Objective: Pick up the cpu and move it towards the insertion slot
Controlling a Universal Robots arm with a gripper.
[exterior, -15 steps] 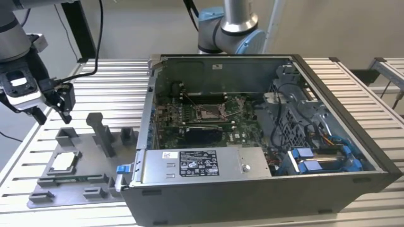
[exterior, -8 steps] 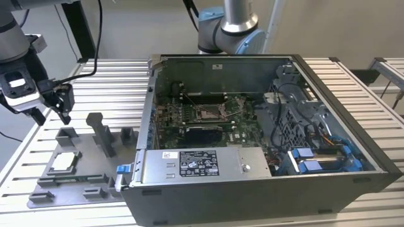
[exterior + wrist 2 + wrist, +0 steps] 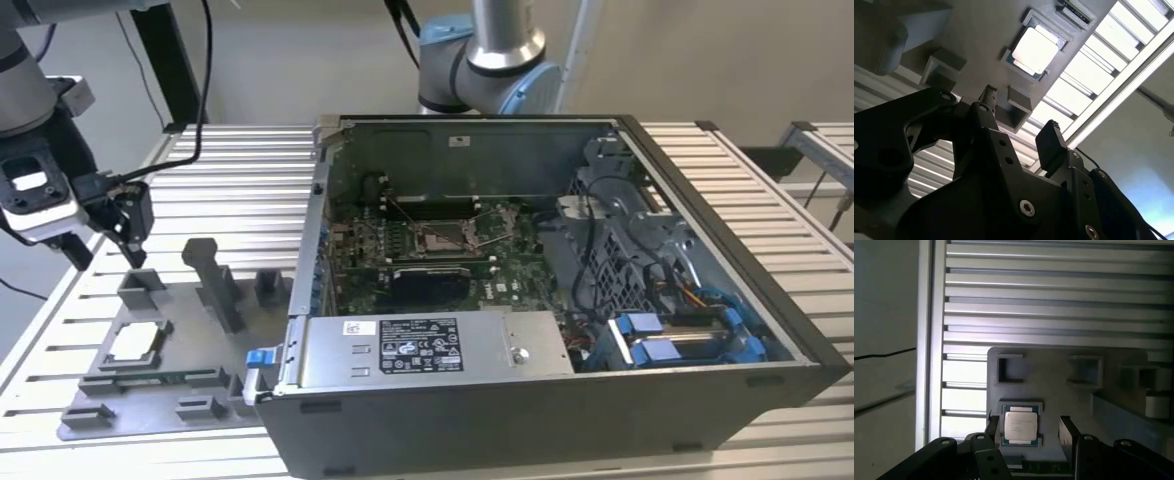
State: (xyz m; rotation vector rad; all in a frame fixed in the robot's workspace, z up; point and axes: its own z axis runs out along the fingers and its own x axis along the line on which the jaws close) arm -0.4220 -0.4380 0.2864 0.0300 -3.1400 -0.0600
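So the gripper point(image 3: 110, 256) hangs over the grey tray point(image 3: 140, 402), jaws spread and empty. The cpu point(image 3: 134, 342) sits nested in it, about 8 o'clock from the insertion slot point(image 3: 445, 237) in the exterior view. Drop off-centre and a jaw could clip the tray wall or tip the cpu; can't read the white label point(image 3: 418, 345).

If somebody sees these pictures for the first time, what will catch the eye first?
The big open computer case fills the middle of the exterior view, with the insertion slot small and dull inside it. At the exterior view's left, the open gripper hangs above a grey tray where the cpu lies, bright and untouched.
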